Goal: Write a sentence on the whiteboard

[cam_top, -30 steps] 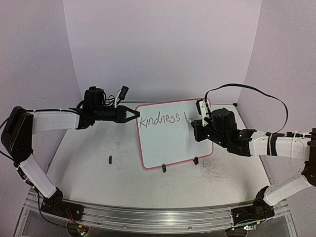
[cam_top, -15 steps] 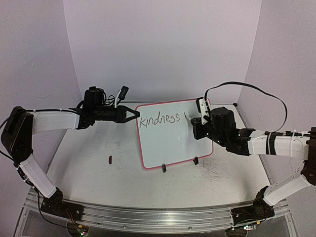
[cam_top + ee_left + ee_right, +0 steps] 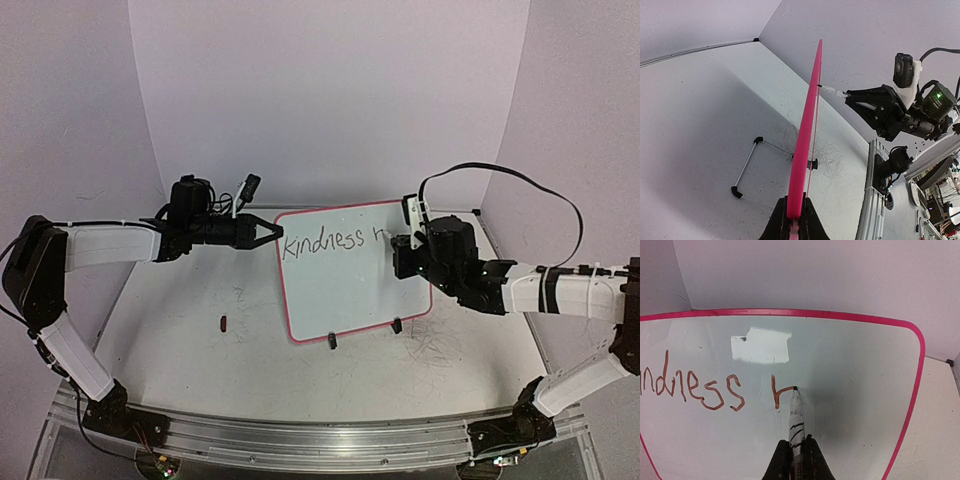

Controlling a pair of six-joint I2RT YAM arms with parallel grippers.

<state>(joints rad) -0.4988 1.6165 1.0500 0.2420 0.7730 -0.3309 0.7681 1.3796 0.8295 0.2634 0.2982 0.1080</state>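
The whiteboard (image 3: 345,290), white with a red-pink frame, stands tilted on the table. My left gripper (image 3: 272,232) is shut on its left frame edge, and the left wrist view shows the frame edge-on (image 3: 807,125) between my jaws (image 3: 795,220). My right gripper (image 3: 405,243) is shut on a marker (image 3: 796,415). The marker's tip touches the board (image 3: 865,390) at the end of a new stroke (image 3: 777,392) just right of "kindness" (image 3: 322,241). That one word and the partial letter are the only writing that shows. The marker (image 3: 832,91) also shows in the left wrist view.
A small dark object (image 3: 223,322) lies on the table left of the board. Two black clip feet (image 3: 331,341) sit on the board's near edge. A wire stand (image 3: 747,167) props the board from behind. The backdrop walls stand close behind and beside it.
My right gripper has shifted slightly up and right with the marker. The stroke after "kindness" has gained a branch to the right. The left arm has not moved.
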